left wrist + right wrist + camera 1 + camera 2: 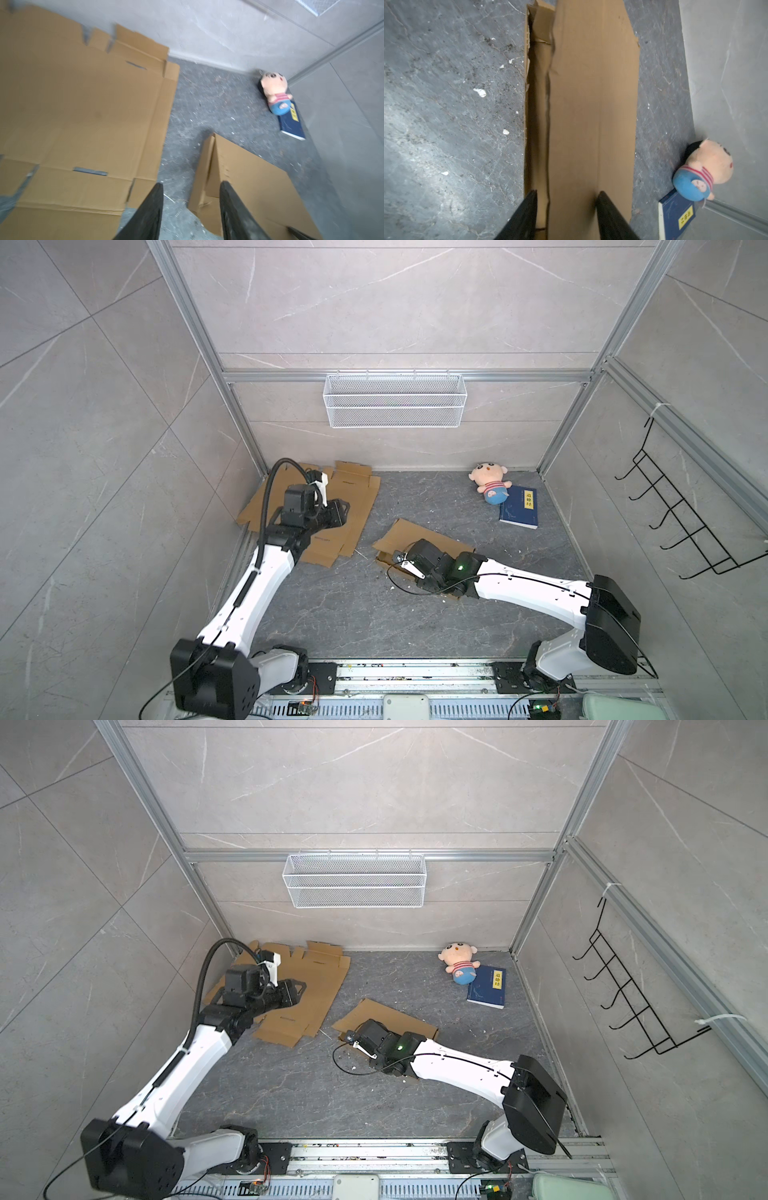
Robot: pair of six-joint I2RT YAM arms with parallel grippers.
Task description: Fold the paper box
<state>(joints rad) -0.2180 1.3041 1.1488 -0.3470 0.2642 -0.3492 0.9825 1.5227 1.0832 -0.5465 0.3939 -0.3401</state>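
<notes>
The paper box (440, 541) (395, 1017) lies flattened on the dark floor near the middle, brown cardboard with a lifted side flap (537, 104). My right gripper (566, 194) hangs just over its top panel (591, 104), jaws apart and nothing pinched between them. In both top views its fingertips are hidden under the wrist. A second flat cardboard blank (361, 497) (83, 104) lies at the back left. My left gripper (191, 184) (343, 512) hovers above that blank, open and empty, with the floor and the box's near end (249, 182) showing beyond its fingers.
A plush doll (490, 485) rests against a blue book (519, 508) in the back right corner. A white wire basket (395, 400) hangs on the back wall and a black hook rack (681, 510) on the right wall. White scraps dot the floor (480, 92).
</notes>
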